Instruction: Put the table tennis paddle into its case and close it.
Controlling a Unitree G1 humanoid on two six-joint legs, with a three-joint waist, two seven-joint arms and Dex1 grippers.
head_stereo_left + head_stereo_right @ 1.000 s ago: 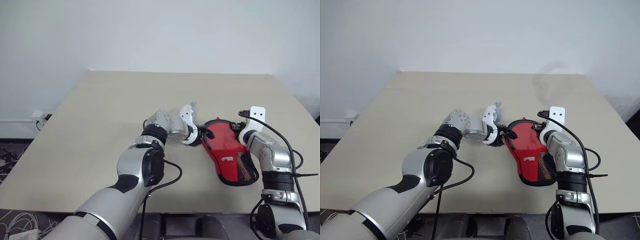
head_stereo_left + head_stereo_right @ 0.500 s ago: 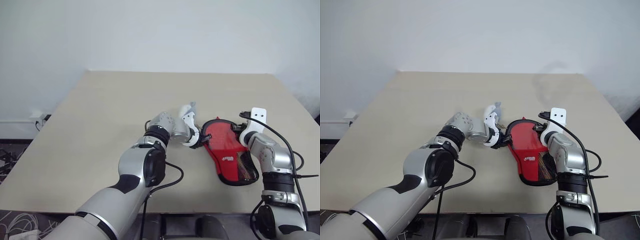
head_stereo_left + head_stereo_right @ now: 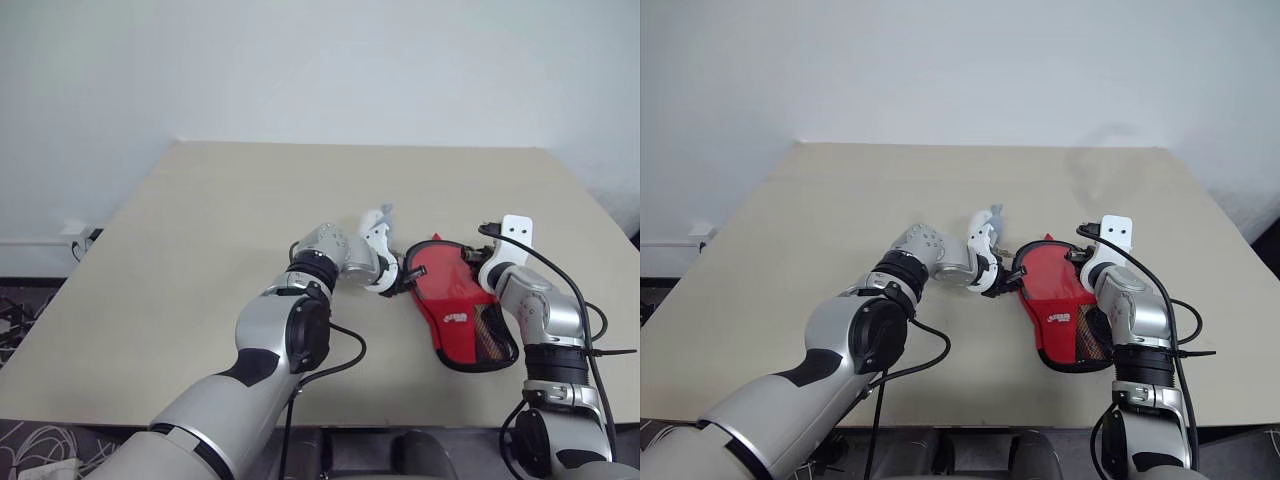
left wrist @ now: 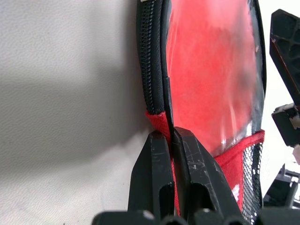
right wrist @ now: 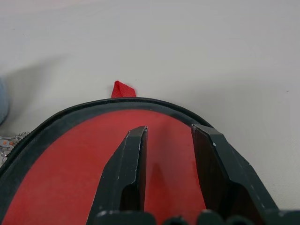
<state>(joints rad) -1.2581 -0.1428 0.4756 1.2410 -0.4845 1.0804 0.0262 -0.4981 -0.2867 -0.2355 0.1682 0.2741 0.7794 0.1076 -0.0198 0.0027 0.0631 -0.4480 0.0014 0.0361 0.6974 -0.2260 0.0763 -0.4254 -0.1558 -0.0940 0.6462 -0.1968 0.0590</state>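
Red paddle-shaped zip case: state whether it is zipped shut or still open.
Cannot tell; the red paddle-shaped zip case lies flat, left gripper pinching its edge tab.

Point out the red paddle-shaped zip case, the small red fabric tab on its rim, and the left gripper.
red paddle-shaped zip case (image 3: 452, 290): left eye view, on its red outer face.
small red fabric tab (image 5: 123, 89): right wrist view, mid-tab.
left gripper (image 4: 171, 140): left wrist view, between the fingertips shut on the case's edge.

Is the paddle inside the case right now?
Cannot tell. The case lies flat on the table, red cover up, hiding its inside. Left gripper pinches its zip edge; right gripper rests on top.
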